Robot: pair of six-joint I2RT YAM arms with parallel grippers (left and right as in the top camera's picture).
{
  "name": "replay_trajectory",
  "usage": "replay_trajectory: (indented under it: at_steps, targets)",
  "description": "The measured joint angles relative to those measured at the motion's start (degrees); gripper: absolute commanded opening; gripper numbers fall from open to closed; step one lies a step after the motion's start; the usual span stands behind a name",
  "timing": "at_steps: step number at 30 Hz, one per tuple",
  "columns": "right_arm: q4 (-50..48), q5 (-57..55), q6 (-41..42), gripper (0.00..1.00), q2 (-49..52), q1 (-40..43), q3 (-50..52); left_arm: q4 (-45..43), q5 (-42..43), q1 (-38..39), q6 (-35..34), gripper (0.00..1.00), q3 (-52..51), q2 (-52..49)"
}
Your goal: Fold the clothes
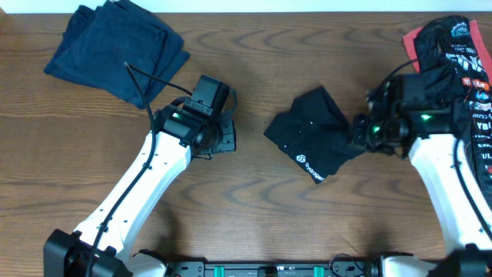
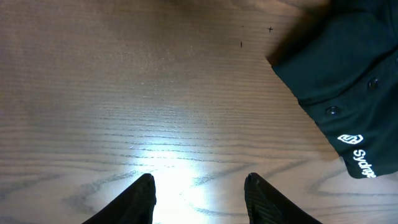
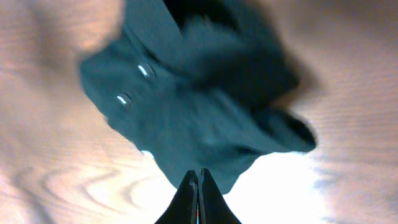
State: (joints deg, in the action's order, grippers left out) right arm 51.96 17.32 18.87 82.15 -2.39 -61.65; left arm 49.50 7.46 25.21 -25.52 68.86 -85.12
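The right gripper (image 3: 199,174) has its fingers pressed together, tips well above the near edge of the black shirt (image 3: 205,106). I cannot tell whether any cloth is caught between them. If only a sliver of hem is held, or none, a pull probably slips free and the fold falls open.

The left gripper (image 2: 199,186) is spread over bare table (image 2: 124,93), with the shirt ahead and to its right, apart from it. With nothing pinning the cloth, a tug from the right side likely drags the whole bundle.

The shirt lies just ahead of the right fingers. It is a rumpled, uneven lump, showing two small buttons and a white logo.

Farther off, a dark blue garment (image 1: 115,46) lies beyond the left gripper. A red-trimmed heap (image 1: 461,61) sits behind the right gripper.
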Motion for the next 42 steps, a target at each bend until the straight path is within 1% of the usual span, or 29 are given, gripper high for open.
replay_trajectory:
  at_steps: [4,11,15,18,23,30,33,37,42]
  targets:
    - [-3.4,0.4,0.7,0.03,4.7,-0.1,3.8,0.0,0.0,0.0,0.1,0.49,0.0,0.0]
    - [-15.9,-1.7,2.0,0.02,14.3,0.0,4.1,0.0,0.0,0.0,0.0,0.49,0.0,0.0]
    - [-19.5,-4.9,2.1,0.05,15.9,0.3,4.1,0.2,0.0,0.0,0.0,0.49,0.0,0.0]
    - [-19.2,-6.9,2.1,0.07,15.9,0.6,3.4,0.2,0.0,0.0,0.0,0.50,0.0,0.0]
    - [-15.8,-9.1,1.5,0.09,15.9,0.6,-0.7,0.2,0.0,0.0,0.1,0.50,0.0,0.0]
    - [-19.2,-11.2,1.5,0.11,15.9,0.6,-4.3,0.2,0.0,0.0,0.0,0.50,0.0,0.0]
    - [-19.3,-11.1,1.7,0.08,15.9,0.6,-5.0,0.1,0.0,0.0,0.1,0.50,0.0,0.0]
    - [-19.5,-7.2,2.4,0.08,15.9,0.3,-6.0,0.1,0.0,0.0,0.0,0.50,0.0,0.0]
    - [-19.7,2.9,2.1,0.08,15.9,-2.5,-6.0,0.0,0.0,0.0,0.0,0.50,0.0,0.0]
